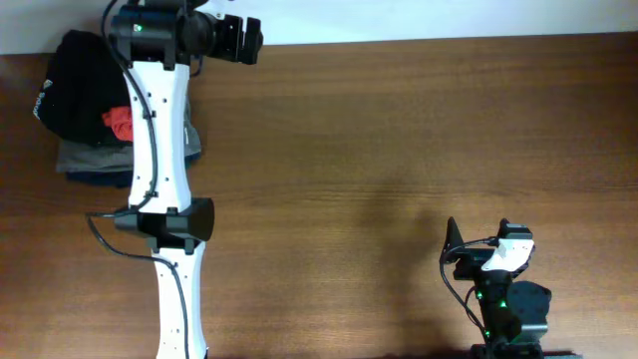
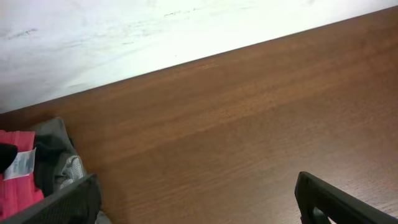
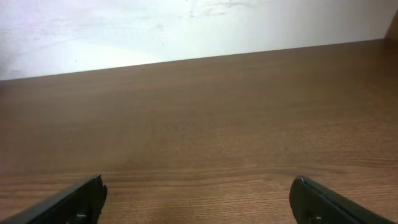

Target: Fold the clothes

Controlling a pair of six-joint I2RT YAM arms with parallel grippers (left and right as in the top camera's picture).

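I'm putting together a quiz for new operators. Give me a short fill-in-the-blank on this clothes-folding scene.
1. Seen from overhead, the pile of clothes sits at the ____ end of the table.
2. Its top garment is ____ with a red patch.
3. The left claw and the right claw are both ____ and hold nothing.

Missing words: left; black; open.

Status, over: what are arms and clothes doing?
Left end effector open, empty. Right end effector open, empty. Clothes pile far left corner. Left arm overhangs its edge.
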